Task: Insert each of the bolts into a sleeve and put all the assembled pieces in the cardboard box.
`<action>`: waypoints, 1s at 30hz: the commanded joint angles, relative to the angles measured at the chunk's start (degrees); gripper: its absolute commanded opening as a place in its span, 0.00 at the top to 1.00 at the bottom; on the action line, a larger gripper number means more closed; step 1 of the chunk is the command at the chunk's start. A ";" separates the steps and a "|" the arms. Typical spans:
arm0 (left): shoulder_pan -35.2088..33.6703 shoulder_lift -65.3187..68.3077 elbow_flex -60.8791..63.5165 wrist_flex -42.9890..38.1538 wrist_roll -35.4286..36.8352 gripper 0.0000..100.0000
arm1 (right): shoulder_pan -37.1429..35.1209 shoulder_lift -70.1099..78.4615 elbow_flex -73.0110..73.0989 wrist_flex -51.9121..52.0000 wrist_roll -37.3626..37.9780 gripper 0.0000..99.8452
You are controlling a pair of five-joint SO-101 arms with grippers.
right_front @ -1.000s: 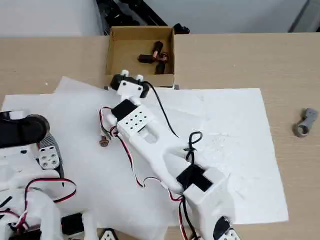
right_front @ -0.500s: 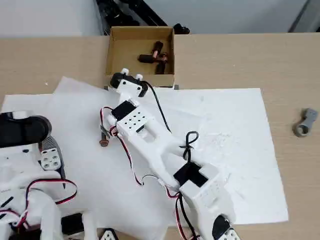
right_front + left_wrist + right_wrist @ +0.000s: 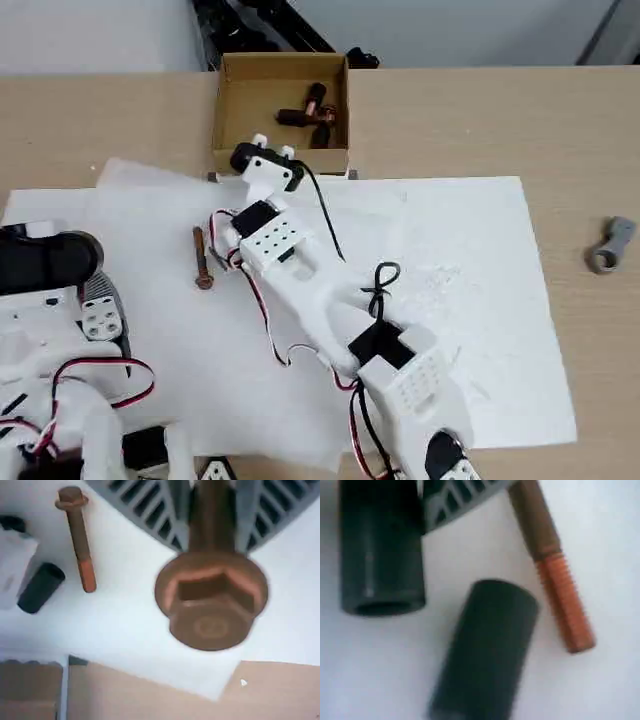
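My left gripper point(image 3: 212, 527) is shut on a copper bolt point(image 3: 210, 600), held by the shank between the grey fingers point(image 3: 150, 515) with its hex head towards the camera. A second bolt point(image 3: 77, 535) lies on the white paper point(image 3: 450, 300) beside a loose black sleeve point(image 3: 41, 587). My right gripper point(image 3: 385, 530) is shut on another black sleeve point(image 3: 380, 565) just above the paper. A loose sleeve point(image 3: 485, 650) and the lying bolt point(image 3: 555, 580) rest close to it. From above, the right gripper point(image 3: 258, 170) sits just in front of the cardboard box point(image 3: 230, 110), with the bolt point(image 3: 200, 258) to its left.
The box holds a few assembled pieces point(image 3: 312, 112). A grey part point(image 3: 610, 245) lies on the bare table at the far right. The left arm's base point(image 3: 50, 280) fills the near left corner. The right arm's links point(image 3: 330, 290) cross the middle of the paper.
The right arm has shifted slightly towards the box, uncovering the bolt on the paper, which now lies a little farther back. The paper's left edge has shifted too.
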 commanded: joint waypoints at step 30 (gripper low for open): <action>0.00 -0.44 2.77 -6.33 0.00 0.99 | 2.86 -32.31 -2.37 22.02 22.15 0.99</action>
